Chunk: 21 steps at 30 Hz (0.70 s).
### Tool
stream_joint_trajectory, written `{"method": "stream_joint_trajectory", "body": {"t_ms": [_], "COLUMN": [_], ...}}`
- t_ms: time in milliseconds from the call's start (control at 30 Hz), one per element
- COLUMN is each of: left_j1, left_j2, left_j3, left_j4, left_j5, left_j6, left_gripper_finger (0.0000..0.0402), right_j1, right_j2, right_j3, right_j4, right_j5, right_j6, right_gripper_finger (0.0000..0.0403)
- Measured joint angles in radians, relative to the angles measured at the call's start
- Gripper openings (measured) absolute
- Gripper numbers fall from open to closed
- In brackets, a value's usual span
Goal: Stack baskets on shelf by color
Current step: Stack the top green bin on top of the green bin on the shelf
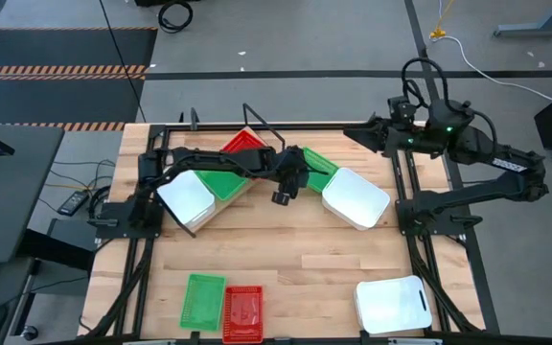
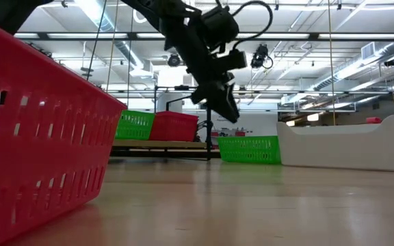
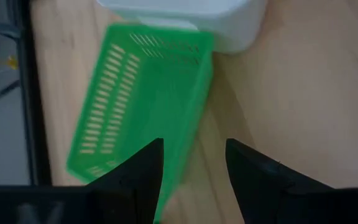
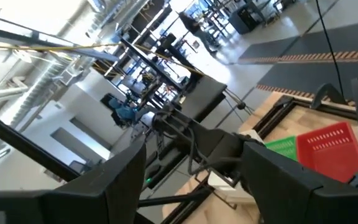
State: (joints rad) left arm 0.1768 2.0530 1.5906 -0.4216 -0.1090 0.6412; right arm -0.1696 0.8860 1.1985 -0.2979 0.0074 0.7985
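Observation:
My left gripper (image 1: 284, 195) is open and hangs above the table, just left of a green mesh basket (image 1: 320, 164) that rests on its base beside a white basket (image 1: 356, 197). In the left wrist view the open fingers (image 3: 194, 180) stand over the long side wall of this green basket (image 3: 138, 99). In the low view the gripper (image 2: 226, 108) is clear above it (image 2: 249, 149). The shelf (image 2: 161, 144) carries a white basket (image 1: 188, 199), a green basket (image 1: 226, 181) and a red basket (image 1: 243, 144). My right gripper (image 4: 194, 180) is open, parked at the far right (image 1: 353, 134).
Along the near edge lie a green basket (image 1: 202, 300), a red basket (image 1: 243, 312) and a white basket (image 1: 392, 305). The red one fills the foreground of the low view (image 2: 33, 130). Bare wood shows in the table's middle (image 1: 295, 254).

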Motion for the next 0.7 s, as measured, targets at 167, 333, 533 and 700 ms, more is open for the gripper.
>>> {"method": "stream_joint_trajectory", "body": {"t_ms": [167,333,533,700], "left_j1": [0.000,0.001,0.001,0.001], "left_j2": [0.047,0.070,0.088,0.119], "left_j3": [0.001,0.003,0.001,-0.002], "left_j4": [0.004,0.045,0.095,0.066], "left_j5": [-0.029,-0.048,-0.071,-0.054], "left_j6": [0.004,0.011,0.011,0.026], "left_gripper_finger": [0.0177,0.0178,0.0173,0.0172], "right_j1": [0.010,0.023,0.031,0.031], "right_j2": [0.009,0.014,0.014,0.014], "right_j3": [0.000,0.000,0.000,0.000], "right_j4": [0.009,0.003,0.004,0.004], "right_j5": [0.000,0.000,0.003,0.003], "right_j6": [0.015,0.022,0.042,0.046], "right_gripper_finger": [0.0268,0.0268,0.0268,0.0268]}}
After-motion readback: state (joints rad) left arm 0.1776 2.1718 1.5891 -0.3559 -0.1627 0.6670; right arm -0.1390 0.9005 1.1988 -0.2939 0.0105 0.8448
